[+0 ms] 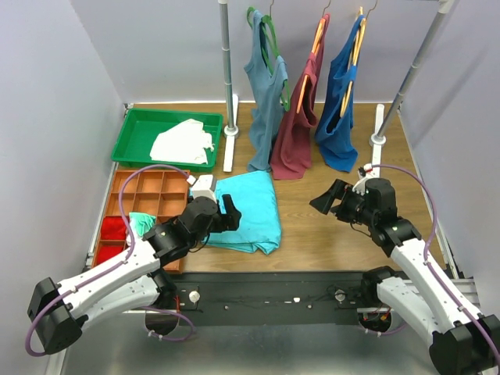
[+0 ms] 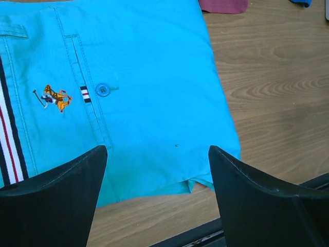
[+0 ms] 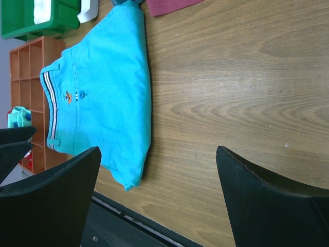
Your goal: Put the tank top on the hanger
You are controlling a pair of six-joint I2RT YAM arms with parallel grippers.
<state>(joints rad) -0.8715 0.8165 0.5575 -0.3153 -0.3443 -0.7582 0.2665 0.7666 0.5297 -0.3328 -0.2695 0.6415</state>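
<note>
Pale lilac-grey walls (image 1: 47, 117) enclose a light wood-grain tabletop (image 1: 312, 238); grey metal rack poles (image 1: 226, 62) stand toward twelve o'clock.

Light bright, even, diffuse, from above. Soft faint shadows under hanging clothes (image 1: 301, 117) at 12 o'clock. Wrist views sharp: table (image 3: 247, 92) grain crisp; fingers (image 2: 56, 200) at 6 o'clock dark, underexposed.
</note>
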